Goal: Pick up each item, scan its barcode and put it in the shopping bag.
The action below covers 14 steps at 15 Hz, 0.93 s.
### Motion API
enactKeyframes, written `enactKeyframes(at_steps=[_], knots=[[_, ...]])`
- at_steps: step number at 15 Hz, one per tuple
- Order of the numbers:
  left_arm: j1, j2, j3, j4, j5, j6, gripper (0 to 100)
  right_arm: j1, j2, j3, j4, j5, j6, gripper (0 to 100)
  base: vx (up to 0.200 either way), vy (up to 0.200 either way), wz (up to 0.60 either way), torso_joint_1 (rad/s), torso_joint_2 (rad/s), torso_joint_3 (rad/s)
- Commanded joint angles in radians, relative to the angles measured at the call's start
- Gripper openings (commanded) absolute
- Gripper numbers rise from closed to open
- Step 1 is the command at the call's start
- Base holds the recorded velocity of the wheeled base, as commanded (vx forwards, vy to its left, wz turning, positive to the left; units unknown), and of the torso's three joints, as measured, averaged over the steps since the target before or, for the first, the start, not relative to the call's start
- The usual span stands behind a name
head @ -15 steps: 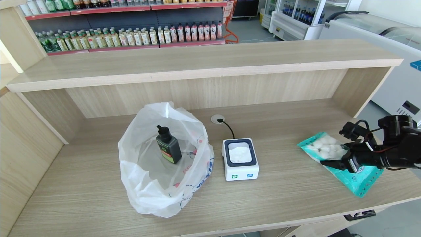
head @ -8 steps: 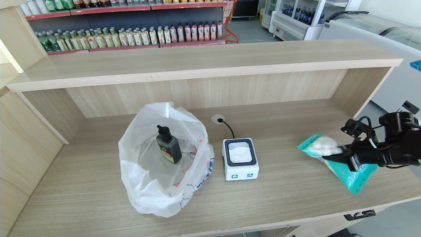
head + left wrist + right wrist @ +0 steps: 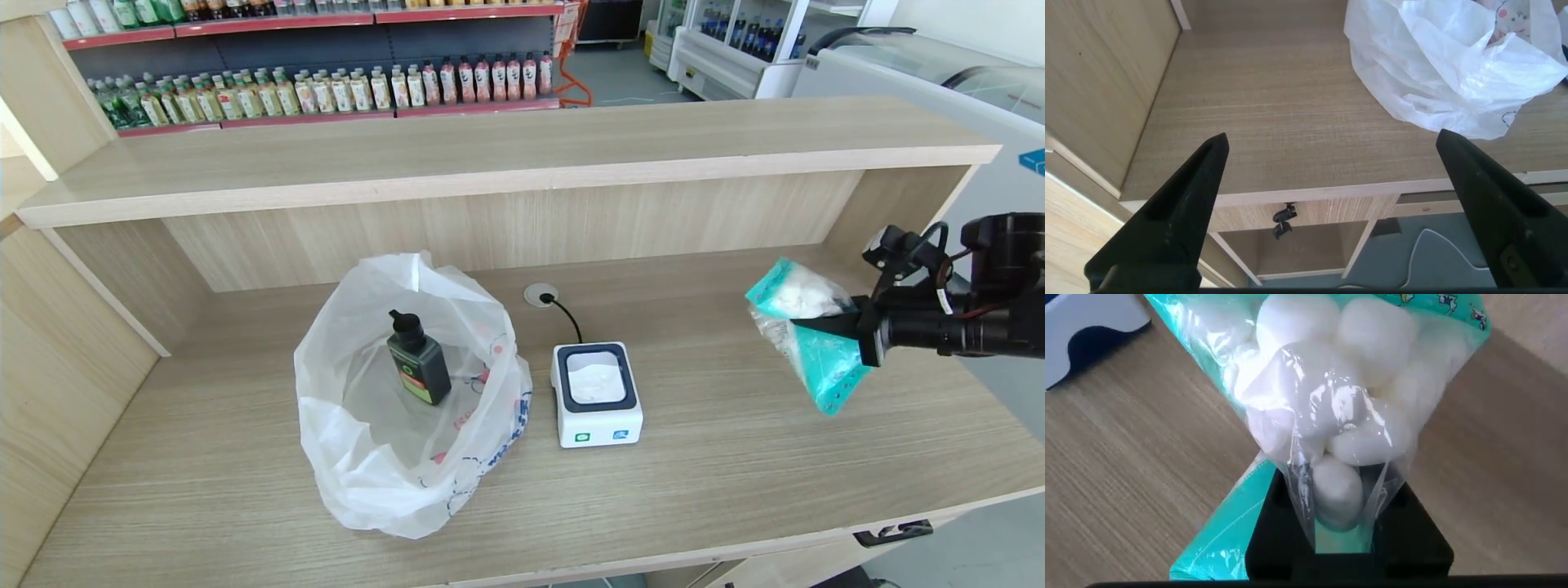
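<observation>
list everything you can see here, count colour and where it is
shopping bag: one, translucent white, open on the counter, left of the scanner
bottle: one, dark with a black cap, upright inside the bag
scanner: one, white with a dark-framed window, mid-counter
cable: one, black, from the scanner to a hole in the counter
packet of cotton balls: one, teal and clear, held above the counter's right part
counter: one, light wood
drink bottles: many, green to pink, on the shelves behind
chest freezer: one, white, back right
left hand: open, over the counter's front edge near the bag
right hand: shut on the packet
</observation>
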Motion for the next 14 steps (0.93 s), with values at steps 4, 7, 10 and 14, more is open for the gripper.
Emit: enactKeyframes(at_steps=[4,7,10,14], knots=[[0.000,0.002,0.000,-0.001,0.001,0.000,100,0.047,-0.088,-0.013,-0.259,0.117,-0.143,0,0.000,0.000,0.00,0.000,0.00,0.000],[0.000,0.002,0.000,-0.001,0.001,0.000,100,0.047,-0.104,-0.082,-0.455,0.206,-0.403,0,0.000,0.000,0.00,0.000,0.00,0.000],[0.000,0.002,0.000,-0.001,0.001,0.000,100,0.050,-0.152,-0.135,-0.535,0.269,-0.662,0,0.000,0.000,0.00,0.000,0.00,0.000],[0.000,0.002,0.000,-0.001,0.001,0.000,100,0.121,-0.249,-0.119,-0.541,0.344,-0.782,0,0.000,0.000,0.00,0.000,0.00,0.000]])
